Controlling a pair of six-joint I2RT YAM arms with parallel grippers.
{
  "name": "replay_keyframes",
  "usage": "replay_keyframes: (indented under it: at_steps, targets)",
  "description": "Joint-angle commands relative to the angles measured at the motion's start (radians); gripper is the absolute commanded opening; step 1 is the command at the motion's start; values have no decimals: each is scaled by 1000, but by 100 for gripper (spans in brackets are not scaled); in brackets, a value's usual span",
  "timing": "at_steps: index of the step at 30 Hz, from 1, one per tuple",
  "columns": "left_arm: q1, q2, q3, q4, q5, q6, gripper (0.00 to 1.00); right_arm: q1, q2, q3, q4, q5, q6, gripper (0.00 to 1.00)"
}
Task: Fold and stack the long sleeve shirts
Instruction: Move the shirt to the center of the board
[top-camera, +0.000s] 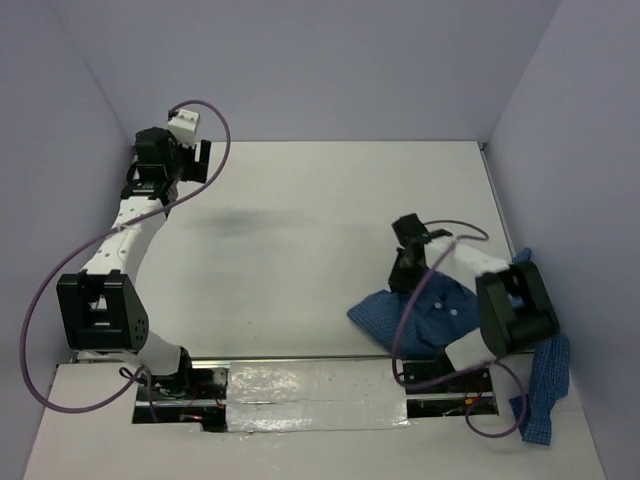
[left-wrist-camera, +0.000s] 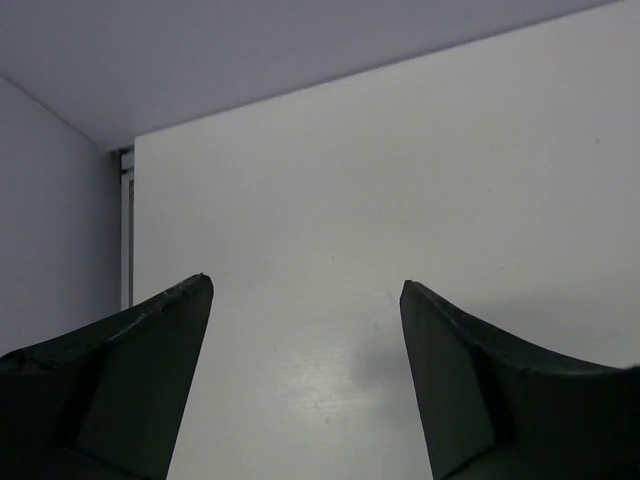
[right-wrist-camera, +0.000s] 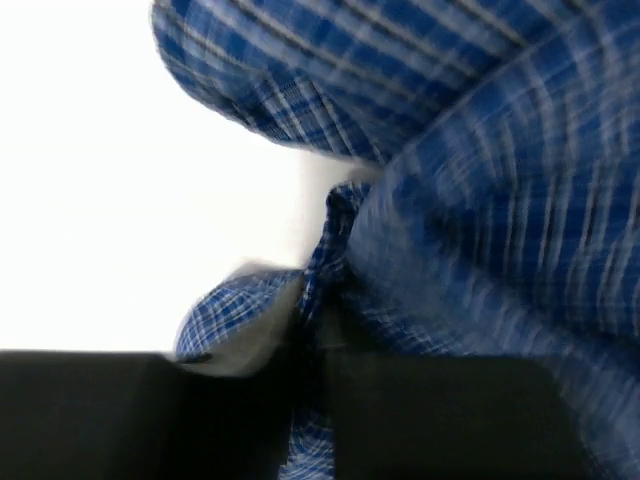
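One blue checked long sleeve shirt (top-camera: 440, 315) lies bunched at the near right of the white table (top-camera: 300, 250), part of it hanging off the right front corner. My right gripper (top-camera: 405, 275) sits at the shirt's far left edge and is shut on a fold of the cloth; in the right wrist view the shirt (right-wrist-camera: 480, 170) fills the right and middle of the frame and a pinch of it runs down between the closed fingers (right-wrist-camera: 315, 320). My left gripper (top-camera: 195, 150) is open and empty, raised over the far left of the table, its fingers (left-wrist-camera: 150, 360) wide apart over bare tabletop.
Lavender walls enclose the table on the left, back and right. A sleeve or tail of the shirt (top-camera: 545, 395) drapes over the right front edge beside the right arm's base. A taped strip (top-camera: 315, 395) runs along the near edge between the bases.
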Motion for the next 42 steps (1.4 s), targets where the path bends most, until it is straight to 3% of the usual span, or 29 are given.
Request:
replay_keyframes:
  at_steps: [1,5,6,8,9,11,12,13,14,15,17,19,24,26,27,28,30,33,37,40,41,42]
  targets:
    - [31,-8,16,-433,-2,62,88,109,255,223,106,-171,-38,0]
    - [70,-76,-7,-462,13,33,87,273,491,612,105,-284,-74,0]
    - [74,-83,-9,-469,17,31,87,288,529,808,121,-309,-66,0]
    - [79,-99,-6,-459,14,44,88,305,644,1028,149,-358,-6,0]
    - [80,-102,-1,-451,14,51,88,308,685,1252,163,-357,27,0]
    - [79,-111,14,-405,31,74,92,302,791,1462,184,-267,158,27]
    - [79,-109,23,-391,42,86,93,289,837,1613,215,-218,228,67]
    - [80,-99,37,-387,57,88,94,285,853,1671,233,-164,245,99]
    - [79,-88,54,-387,68,88,96,279,862,1713,241,-48,255,100]
    - [79,-73,93,-393,85,74,97,247,861,1760,253,-29,259,100]
    - [79,-21,168,-432,99,53,96,201,833,1726,281,-36,191,100]
    - [79,36,213,-480,114,27,94,144,749,1645,270,-68,21,100]
    - [80,82,214,-486,175,-28,90,136,570,1284,143,-111,-369,99]
    - [79,91,183,-486,240,-48,88,156,560,1181,96,-159,-419,84]
    - [79,96,172,-488,254,-68,87,157,559,1155,53,-207,-429,61]
    - [80,101,161,-489,269,-74,87,157,555,1120,42,-232,-420,53]
    - [79,101,122,-480,263,-81,88,163,516,976,75,-295,-413,74]
    - [79,93,72,-479,238,-61,90,223,445,790,117,-340,-458,97]
    - [79,90,25,-480,194,-44,90,300,419,650,117,-357,-477,100]
    - [79,84,6,-471,171,-44,91,344,451,610,94,-250,-471,100]
    - [80,84,5,-473,169,-44,91,351,488,619,85,-257,-469,89]
    - [80,82,5,-474,174,-45,91,361,506,635,79,-280,-471,73]
